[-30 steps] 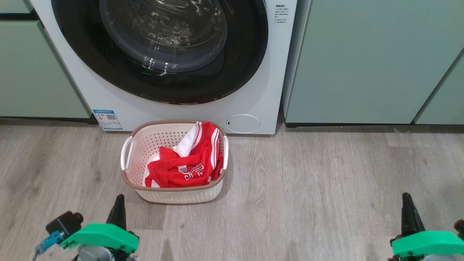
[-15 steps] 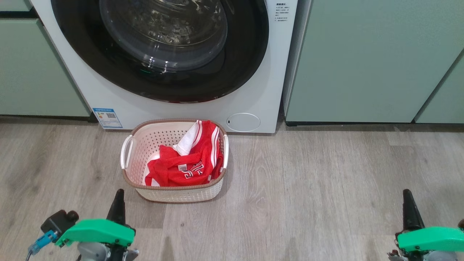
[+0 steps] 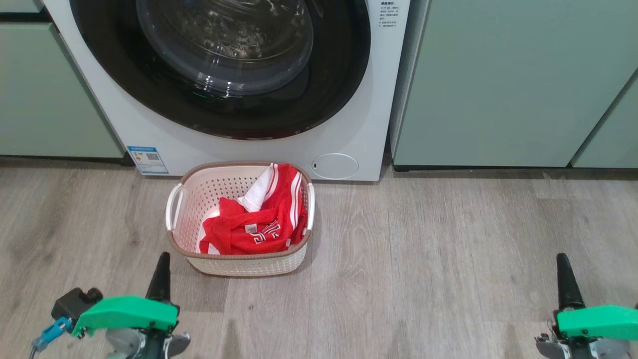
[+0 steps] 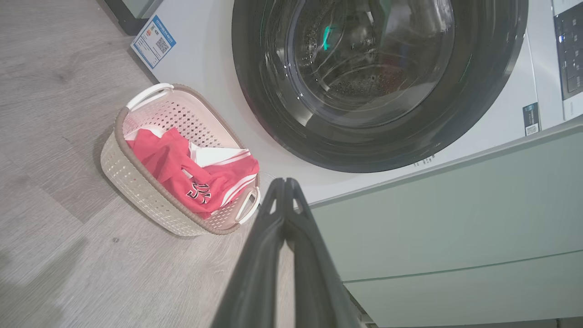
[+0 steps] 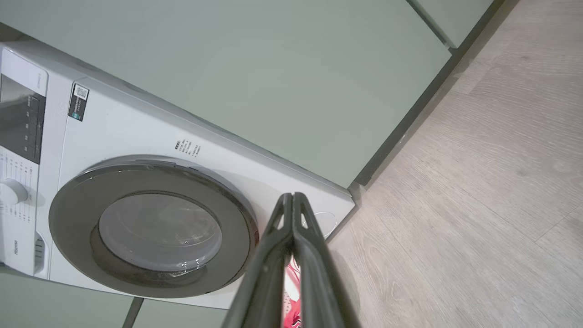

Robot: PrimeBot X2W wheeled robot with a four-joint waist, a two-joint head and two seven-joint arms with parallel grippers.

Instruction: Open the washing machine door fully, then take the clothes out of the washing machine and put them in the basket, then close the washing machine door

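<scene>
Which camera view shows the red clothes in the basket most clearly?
The head view: it looks down at a slant into the basket and shows the clothes unblocked, with stripes and print. The left wrist view shows them from the side, tilted. The right wrist view shows a thin red strip behind the right gripper.

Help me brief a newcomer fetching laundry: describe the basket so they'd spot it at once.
Find the big white washing machine between pale green cabinets, its round door shut. On the floor just in front stands the basket. It alone is cream perforated plastic with a brown rim and white side handles, holding red clothes with white stripes.
</scene>
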